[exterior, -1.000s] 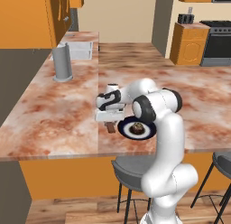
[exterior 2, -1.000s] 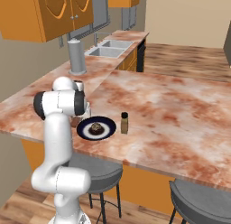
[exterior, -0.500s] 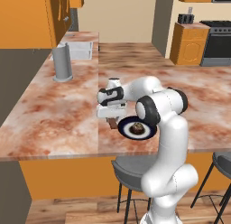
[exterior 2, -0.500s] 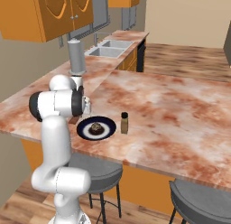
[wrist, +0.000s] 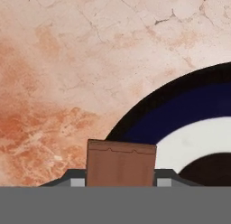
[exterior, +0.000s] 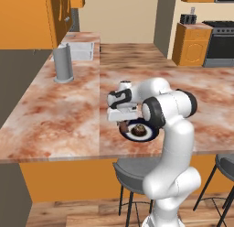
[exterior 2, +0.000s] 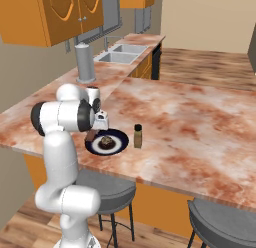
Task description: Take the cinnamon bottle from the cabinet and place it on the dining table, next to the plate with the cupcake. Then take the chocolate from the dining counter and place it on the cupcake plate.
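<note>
Above the dining table (exterior 2: 200, 122), the gripper (wrist: 121, 180) is clamped on the chocolate (wrist: 121, 163), held over the left edge of the plate (exterior 2: 116, 144). On that plate sits the cupcake (exterior 2: 105, 141); the cinnamon bottle (exterior 2: 138, 136) stands upright just beside it.

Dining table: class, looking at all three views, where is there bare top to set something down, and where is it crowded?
Bare marbled dining table stretches right of the cinnamon bottle, and between the plate and the grey cylinder. It is crowded at the near edge: the gripper, shut on the chocolate, hangs over the plate's rim, beside the cupcake.
</note>
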Motion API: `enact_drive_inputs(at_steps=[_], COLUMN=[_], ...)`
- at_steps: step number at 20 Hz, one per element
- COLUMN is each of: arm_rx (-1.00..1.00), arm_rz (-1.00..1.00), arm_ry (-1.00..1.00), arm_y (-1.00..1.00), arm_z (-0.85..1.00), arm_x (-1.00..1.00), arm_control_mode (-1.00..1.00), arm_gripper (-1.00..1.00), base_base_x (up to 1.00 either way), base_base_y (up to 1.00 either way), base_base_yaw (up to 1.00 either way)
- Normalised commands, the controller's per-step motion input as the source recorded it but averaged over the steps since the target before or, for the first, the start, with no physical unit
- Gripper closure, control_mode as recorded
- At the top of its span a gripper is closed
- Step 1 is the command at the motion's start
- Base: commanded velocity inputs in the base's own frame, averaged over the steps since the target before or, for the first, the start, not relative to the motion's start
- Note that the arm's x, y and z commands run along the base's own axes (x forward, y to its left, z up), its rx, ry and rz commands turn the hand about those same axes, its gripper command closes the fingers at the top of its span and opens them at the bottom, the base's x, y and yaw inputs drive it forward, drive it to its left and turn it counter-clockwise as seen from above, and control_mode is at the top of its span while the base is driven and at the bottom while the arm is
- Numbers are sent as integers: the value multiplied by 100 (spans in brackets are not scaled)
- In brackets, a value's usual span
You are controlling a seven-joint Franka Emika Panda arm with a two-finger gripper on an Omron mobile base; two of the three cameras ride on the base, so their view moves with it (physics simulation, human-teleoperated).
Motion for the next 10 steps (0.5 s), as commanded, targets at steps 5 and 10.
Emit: enact_drive_inputs(at_steps=[5, 10], arm_rx=[0, 0], arm_rz=[0, 0], arm_ry=[0, 0], arm_y=[-37, -12], arm_z=[-6, -6], arm_x=[-2, 0], arm_control_mode=[-100, -100], arm_gripper=[100, 100], base_base_x=[0, 0], base_base_y=[0, 0], base_base_yaw=[0, 0])
